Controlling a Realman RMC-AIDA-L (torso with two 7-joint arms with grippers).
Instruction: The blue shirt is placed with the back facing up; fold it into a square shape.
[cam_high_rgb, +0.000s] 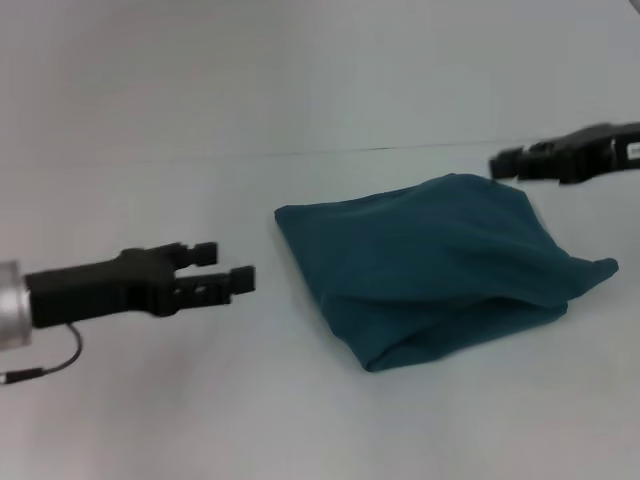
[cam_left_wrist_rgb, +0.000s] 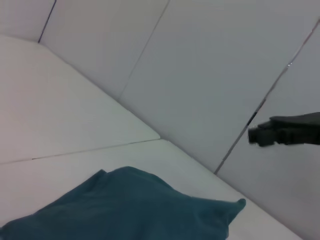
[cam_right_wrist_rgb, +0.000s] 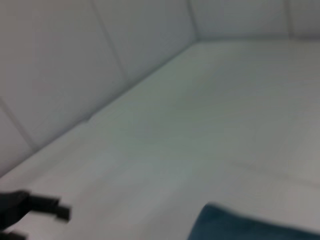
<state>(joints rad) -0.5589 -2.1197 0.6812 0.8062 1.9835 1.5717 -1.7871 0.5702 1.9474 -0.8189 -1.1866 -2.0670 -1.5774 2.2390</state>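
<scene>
place: lab-like test enclosure | evidence: plain white desk (cam_high_rgb: 150, 420) is enclosed by seamed white wall panels (cam_left_wrist_rgb: 200, 75) | furnishings: none seen

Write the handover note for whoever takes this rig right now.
Left gripper: jaws open, empty, to the left of the shirt and clear of it.
Right gripper: empty, by the shirt's far right corner, not touching; jaw state unclear.
Blue shirt: mid-table, folded into a compact, roughly square bundle, edges puffy, one corner poking out at right.
Left to do: probably only flatten and tuck that corner.
</scene>
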